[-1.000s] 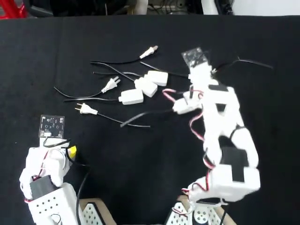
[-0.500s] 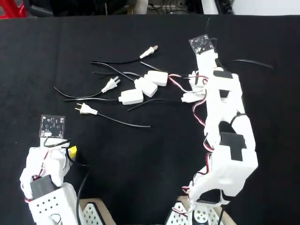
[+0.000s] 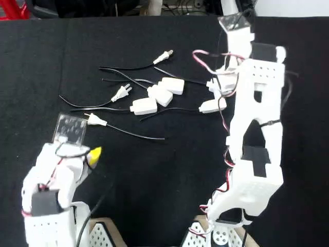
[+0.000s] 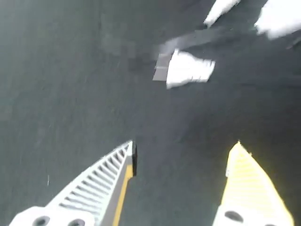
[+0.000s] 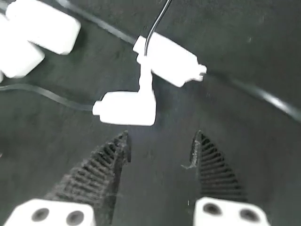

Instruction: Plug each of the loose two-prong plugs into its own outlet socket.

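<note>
My left fingers (image 4: 184, 148) are spread wide and empty over the black counter (image 3: 41, 62), toward the near left of the three sockets (image 3: 160, 95) clustered mid-counter. Three plugs lie loose around that cluster. The near plug (image 3: 95, 120) sits at its lower left, the middle plug (image 3: 121, 92) just left of it, and the far plug (image 3: 163, 55) beyond it. Right of the cluster, my right fingers (image 5: 161, 139) are partly open and empty, just short of two white pieces (image 5: 127, 108) that touch each other.
</note>
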